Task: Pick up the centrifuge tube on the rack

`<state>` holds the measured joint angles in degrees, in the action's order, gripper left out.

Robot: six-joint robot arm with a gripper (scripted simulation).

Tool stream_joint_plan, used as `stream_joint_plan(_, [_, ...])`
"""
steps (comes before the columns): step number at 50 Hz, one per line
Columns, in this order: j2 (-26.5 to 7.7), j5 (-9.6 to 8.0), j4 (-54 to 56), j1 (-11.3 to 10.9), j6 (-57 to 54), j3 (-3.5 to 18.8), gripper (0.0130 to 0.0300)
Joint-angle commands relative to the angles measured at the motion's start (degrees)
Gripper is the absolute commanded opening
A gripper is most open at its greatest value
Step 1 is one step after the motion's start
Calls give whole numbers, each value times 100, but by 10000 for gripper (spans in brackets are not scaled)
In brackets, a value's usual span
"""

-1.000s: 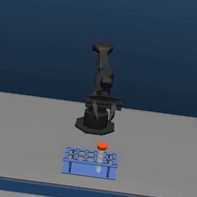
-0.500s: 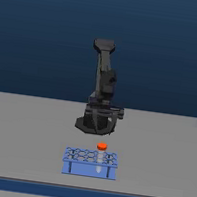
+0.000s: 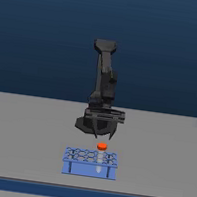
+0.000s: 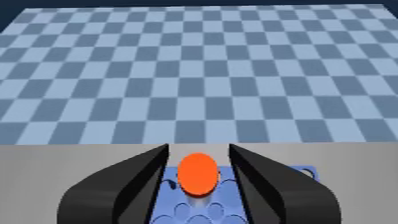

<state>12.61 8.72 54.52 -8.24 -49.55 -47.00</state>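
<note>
Surface: grey tabletop (image 3: 27, 127), dark blue backdrop, as I see it.
Rack: low light-blue rectangular rack (image 3: 90, 163) with round holes.
Tube: slender whitish orange-capped centrifuge tube (image 3: 101, 148) in the rack, upright, long axis vertical.
Gripper: black gripper (image 4: 199, 155) spread apart, holding nothing; cap between its fingers.

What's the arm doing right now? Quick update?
Gripper open, fingers either side of the tube's orange cap. Tube upright in rack, not gripped. Nothing in the way.

Arm (image 3: 102, 87): matte black throughout, blocky angular links, wide dark base. Gripper (image 3: 103, 136): two black tapered fingers (image 4: 133, 175), smooth; no markings or cables visible.
</note>
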Motion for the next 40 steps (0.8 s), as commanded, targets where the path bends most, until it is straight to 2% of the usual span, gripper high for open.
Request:
stream_joint_plan(1, [-68,-23,228,-5,-297,68,300])
stream_joint_plan(18, [-213,-35,552,-10,-598,189,300])
stream_joint_plan(40, [-239,-5,238,-10,-281,161,300])
